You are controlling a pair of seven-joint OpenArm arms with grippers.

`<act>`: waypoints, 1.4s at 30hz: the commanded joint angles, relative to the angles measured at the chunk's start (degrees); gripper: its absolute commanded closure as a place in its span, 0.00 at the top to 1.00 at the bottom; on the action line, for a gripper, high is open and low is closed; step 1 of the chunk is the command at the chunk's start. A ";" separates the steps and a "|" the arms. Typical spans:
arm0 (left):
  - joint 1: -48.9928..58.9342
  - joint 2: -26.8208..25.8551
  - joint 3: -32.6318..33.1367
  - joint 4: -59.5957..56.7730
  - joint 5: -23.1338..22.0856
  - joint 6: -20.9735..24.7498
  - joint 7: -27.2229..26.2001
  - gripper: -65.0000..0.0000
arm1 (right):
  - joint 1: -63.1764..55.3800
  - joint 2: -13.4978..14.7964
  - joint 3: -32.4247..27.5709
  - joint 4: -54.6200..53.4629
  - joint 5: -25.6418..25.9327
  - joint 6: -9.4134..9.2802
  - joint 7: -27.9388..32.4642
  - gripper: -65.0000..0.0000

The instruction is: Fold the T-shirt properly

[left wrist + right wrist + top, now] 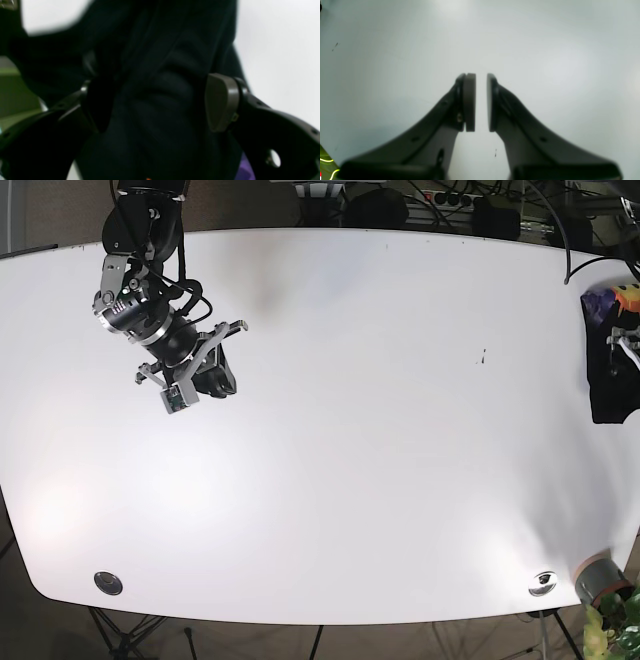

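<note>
Base view: even, bright overhead light on the white counter (pixel 350 430); a soft glare patch sits at lower left, and a faint shadow lies beside the right gripper (pixel 215 375). Edges of the counter bow from lens distortion.

Left wrist view: dim and blurred; the dark T-shirt (pixel 155 100) shows almost no detail, with the background washed out white.

Right wrist view: bright, with mild glare at the top; the fingers (pixel 469 102) are soft, their bases out of focus.
</note>
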 commanded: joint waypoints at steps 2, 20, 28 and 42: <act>-0.92 -3.68 -0.68 6.11 -4.53 0.07 -1.81 0.80 | -0.44 0.23 0.24 1.39 0.79 0.34 1.76 0.10; 7.78 11.18 -2.71 38.55 3.29 14.75 -4.89 0.79 | -7.56 -0.21 0.76 -0.01 -16.97 -0.01 23.82 0.10; 14.29 29.38 -3.59 45.49 20.44 21.08 -19.57 0.79 | -12.48 -0.38 4.10 -3.09 -19.08 -0.01 34.90 0.10; 33.54 40.28 2.92 57.18 26.24 21.43 -23.79 0.79 | -30.07 -0.47 6.21 -3.18 -11.78 -0.10 45.63 0.10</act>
